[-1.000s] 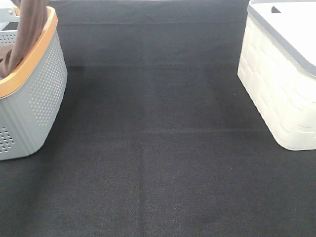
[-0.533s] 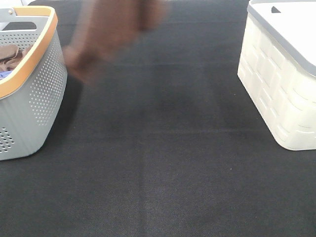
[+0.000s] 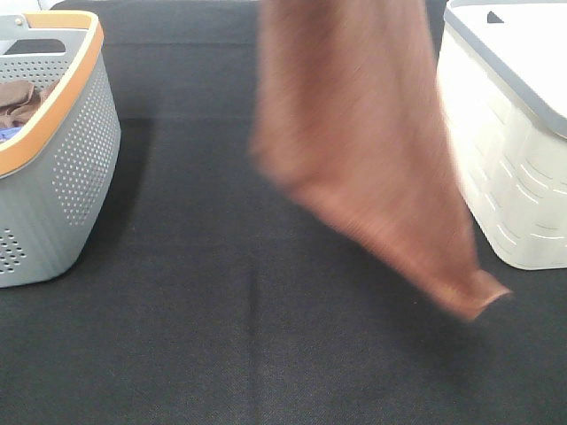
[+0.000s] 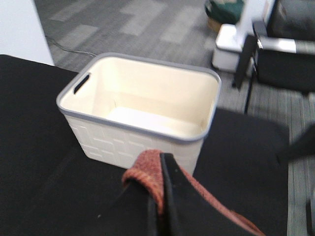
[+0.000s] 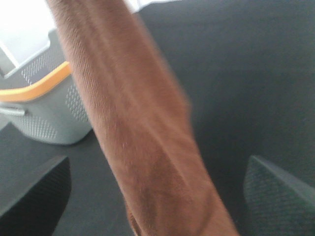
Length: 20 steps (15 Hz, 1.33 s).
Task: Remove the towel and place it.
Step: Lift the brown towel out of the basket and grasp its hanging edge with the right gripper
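The rust-brown towel (image 3: 363,150) hangs in the air over the middle of the black mat, blurred, with its lower corner trailing toward the white bin (image 3: 514,177). In the left wrist view my left gripper (image 4: 165,187) is shut on a folded edge of the towel (image 4: 142,169), with the white bin (image 4: 142,132) open below and ahead. My right gripper (image 5: 157,191) is open, its dark fingers (image 5: 34,191) wide apart, and the towel (image 5: 138,128) hangs in front of them. Neither gripper shows in the exterior high view.
A grey basket with an orange rim (image 3: 62,177) stands at the left edge of the mat, with brown cloth (image 3: 18,102) inside. It also shows in the right wrist view (image 5: 44,113). The white bin has a grey rim and nothing inside.
The towel has come up out of the grey basket and swung right across the mat. It now hangs in the middle, close to the white bin.
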{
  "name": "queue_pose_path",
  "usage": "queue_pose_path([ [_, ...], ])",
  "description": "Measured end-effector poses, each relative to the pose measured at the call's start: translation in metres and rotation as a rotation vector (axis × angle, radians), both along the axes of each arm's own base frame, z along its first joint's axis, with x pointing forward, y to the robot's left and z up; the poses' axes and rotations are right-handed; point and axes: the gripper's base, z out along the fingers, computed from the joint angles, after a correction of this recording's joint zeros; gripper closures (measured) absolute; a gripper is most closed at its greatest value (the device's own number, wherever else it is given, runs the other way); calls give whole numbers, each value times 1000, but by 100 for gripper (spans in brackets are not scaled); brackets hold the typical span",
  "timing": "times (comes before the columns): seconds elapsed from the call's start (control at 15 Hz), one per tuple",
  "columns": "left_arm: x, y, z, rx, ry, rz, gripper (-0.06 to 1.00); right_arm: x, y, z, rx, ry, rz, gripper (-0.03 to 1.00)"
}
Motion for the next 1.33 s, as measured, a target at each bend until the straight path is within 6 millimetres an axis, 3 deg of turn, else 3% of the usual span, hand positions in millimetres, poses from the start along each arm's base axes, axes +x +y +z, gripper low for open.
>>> queue_pose_path([
  [0.27,-10,1,-10,149,-71,-171,94,38,15,-10,-13,60,132,7],
  [0.47,-13,2,-12,209,-168,-251,94,54,25,0,14,-44,232,7],
  [0.87,-14,1,-11,196,-186,-275,94,60,27,13,-1,-119,248,7],
  [1.13,-18,-2,-7,137,-165,-310,94,79,20,10,-24,-129,115,7],
  [1.33,-23,-5,-2,73,-179,-365,94,100,25,11,1,-92,134,7],
])
